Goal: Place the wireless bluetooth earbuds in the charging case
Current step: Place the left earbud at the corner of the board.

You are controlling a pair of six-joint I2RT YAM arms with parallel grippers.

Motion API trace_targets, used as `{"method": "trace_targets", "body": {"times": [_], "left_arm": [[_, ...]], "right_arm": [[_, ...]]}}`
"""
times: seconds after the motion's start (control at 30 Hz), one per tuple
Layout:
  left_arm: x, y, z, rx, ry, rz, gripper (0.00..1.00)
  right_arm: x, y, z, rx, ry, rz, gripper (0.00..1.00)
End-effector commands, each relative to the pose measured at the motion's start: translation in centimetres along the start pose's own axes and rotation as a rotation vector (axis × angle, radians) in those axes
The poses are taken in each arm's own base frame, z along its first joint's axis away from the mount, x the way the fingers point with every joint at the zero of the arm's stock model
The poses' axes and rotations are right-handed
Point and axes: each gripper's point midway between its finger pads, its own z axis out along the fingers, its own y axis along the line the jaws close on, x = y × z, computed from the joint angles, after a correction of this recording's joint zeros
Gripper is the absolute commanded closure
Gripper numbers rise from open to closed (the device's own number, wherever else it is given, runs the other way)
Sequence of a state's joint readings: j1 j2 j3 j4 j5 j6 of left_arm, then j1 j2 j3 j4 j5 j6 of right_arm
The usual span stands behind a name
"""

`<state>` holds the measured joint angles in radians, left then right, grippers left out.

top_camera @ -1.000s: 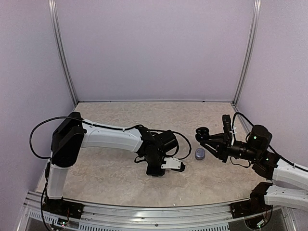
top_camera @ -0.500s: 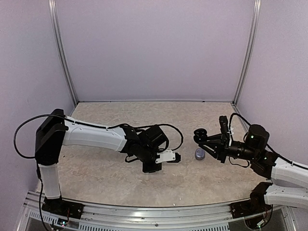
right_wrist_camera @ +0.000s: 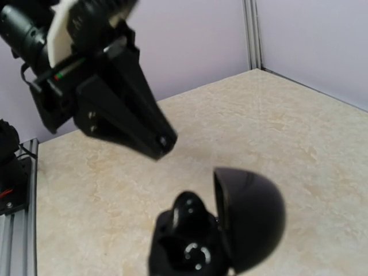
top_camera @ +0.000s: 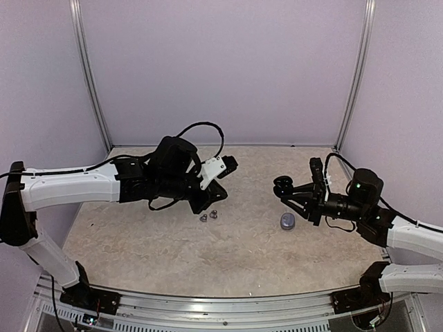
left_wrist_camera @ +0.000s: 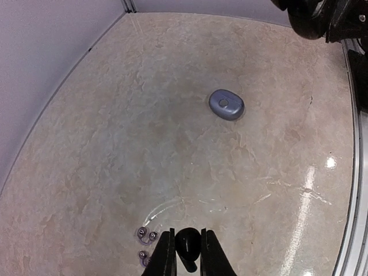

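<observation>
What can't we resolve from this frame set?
- Black case sockets, right wrist: blurred, black on black; whether an earbud sits inside is unclear.
- Right gripper: its grip is hidden below the case in the right wrist view; too small from the top.
- Black earbud in left gripper, left wrist: sides hidden by the fingers, orientation unclear.
- Grey puck: shut, contents hidden.

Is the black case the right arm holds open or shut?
Open. The right wrist view shows the black case with its domed lid swung up off the base, inner wells exposed.
</observation>
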<state>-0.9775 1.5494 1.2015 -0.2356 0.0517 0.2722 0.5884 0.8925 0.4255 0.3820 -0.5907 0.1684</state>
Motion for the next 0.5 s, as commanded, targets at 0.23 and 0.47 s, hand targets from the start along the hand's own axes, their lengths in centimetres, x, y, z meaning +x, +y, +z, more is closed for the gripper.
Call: {"method": "trace_targets", "body": {"times": [0.23, 0.47], "left_arm": [[13.1, -4.4, -2.1, -0.002, 0.574, -0.447, 0.94], [19.0, -7.2, -3.4, -0.037, 0.768, -0.617, 0.93]], "right_arm": [[-1.4, 0.3, -0.1, -0.017, -0.02, -0.021, 1.0], [-1.4, 0.5, 0.0, -0.031, -0.022, -0.019, 1.0]]}}
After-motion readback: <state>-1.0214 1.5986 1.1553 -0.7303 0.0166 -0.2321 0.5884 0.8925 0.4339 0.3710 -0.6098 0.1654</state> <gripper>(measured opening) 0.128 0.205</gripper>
